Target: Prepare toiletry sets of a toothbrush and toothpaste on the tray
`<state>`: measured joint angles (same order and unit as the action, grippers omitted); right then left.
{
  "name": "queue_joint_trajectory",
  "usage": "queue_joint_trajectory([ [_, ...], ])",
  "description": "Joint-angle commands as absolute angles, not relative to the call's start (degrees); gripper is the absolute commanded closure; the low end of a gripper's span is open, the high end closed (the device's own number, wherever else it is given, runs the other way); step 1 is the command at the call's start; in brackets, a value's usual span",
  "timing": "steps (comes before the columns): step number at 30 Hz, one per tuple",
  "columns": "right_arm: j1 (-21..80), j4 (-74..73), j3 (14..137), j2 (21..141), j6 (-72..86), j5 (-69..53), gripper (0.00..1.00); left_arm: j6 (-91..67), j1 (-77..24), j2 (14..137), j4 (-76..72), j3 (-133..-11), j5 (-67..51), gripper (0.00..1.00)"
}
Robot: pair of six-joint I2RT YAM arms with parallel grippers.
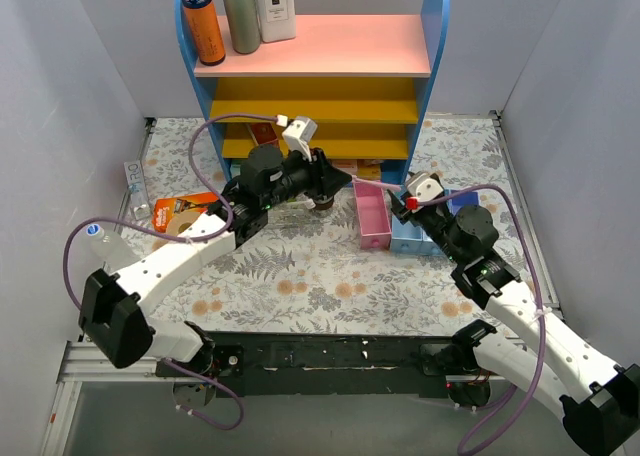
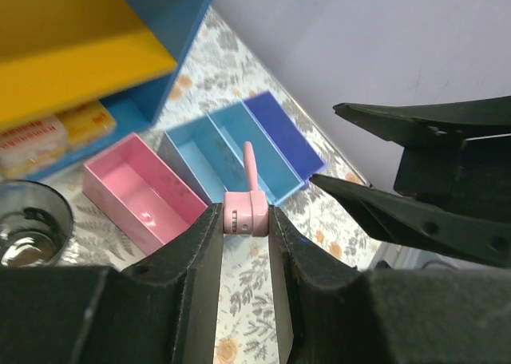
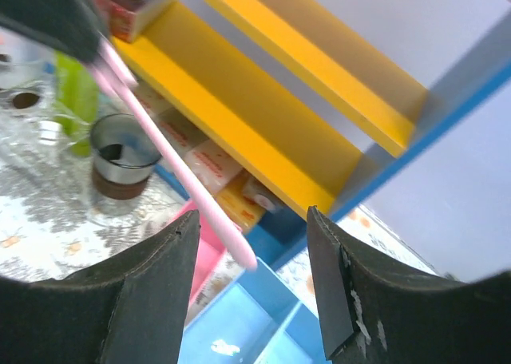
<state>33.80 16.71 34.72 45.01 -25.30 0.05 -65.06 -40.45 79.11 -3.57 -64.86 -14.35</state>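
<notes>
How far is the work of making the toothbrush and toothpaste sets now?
Done, it seems: a green toothpaste tube sits next to the dark cup. In hand: the left gripper is shut on a pink toothbrush, in the air near that cup. Left: to put the brush down with them; the right gripper is open and empty.

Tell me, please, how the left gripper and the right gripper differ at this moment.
The left gripper is shut on a pink toothbrush; the right gripper is open and holds nothing. The left gripper sits left of the pink bin, the right gripper right of it, by the blue bins. Both have black fingers.
</notes>
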Motion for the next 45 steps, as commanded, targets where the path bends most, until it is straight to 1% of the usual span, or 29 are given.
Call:
queue_joint_trajectory([
  [1,32.17,19.69,34.45,44.65,-23.65,11.94,0.37,-58.37,-39.38,71.73,-1.41,-63.99,-7.13,1.00],
  [6,31.12,18.72,35.86,45.97,-22.16,19.32,0.37,-54.59,-37.19,65.31,4.65,-62.50,-0.88,1.00],
  [12,30.32,18.81,35.77,44.39,-20.13,21.53,0.37,-54.49,-26.73,58.90,7.47,-58.27,-3.95,1.00],
  [15,30.15,18.55,35.07,43.42,-20.39,21.62,0.36,-53.53,-25.23,57.05,8.08,-58.27,-3.26,1.00],
  [21,29.97,18.72,34.28,41.93,-20.57,21.27,0.36,-51.33,-24.61,54.76,11.51,-58.80,0.95,1.00],
  [25,29.88,18.63,34.54,41.92,-20.83,21.09,0.36,-49.75,-24.61,51.69,15.81,-60.29,0.44,1.00],
  [28,29.88,18.90,34.19,42.27,-20.57,19.78,0.36,-49.31,-24.61,50.71,24.31,-62.22,1.75,1.00],
  [31,29.88,18.46,34.37,42.80,-20.21,19.60,0.36,-49.04,-24.52,48.87,28.90,-61.09,5.08,1.00],
  [37,29.88,18.46,33.84,41.31,-19.42,18.90,0.36,-48.96,-24.52,45.62,30.67,-57.05,8.26,1.00],
  [45,29.97,18.11,33.58,39.82,-18.99,18.46,0.36,-50.01,-24.52,46.75,24.79,-52.74,5.02,1.00],
])
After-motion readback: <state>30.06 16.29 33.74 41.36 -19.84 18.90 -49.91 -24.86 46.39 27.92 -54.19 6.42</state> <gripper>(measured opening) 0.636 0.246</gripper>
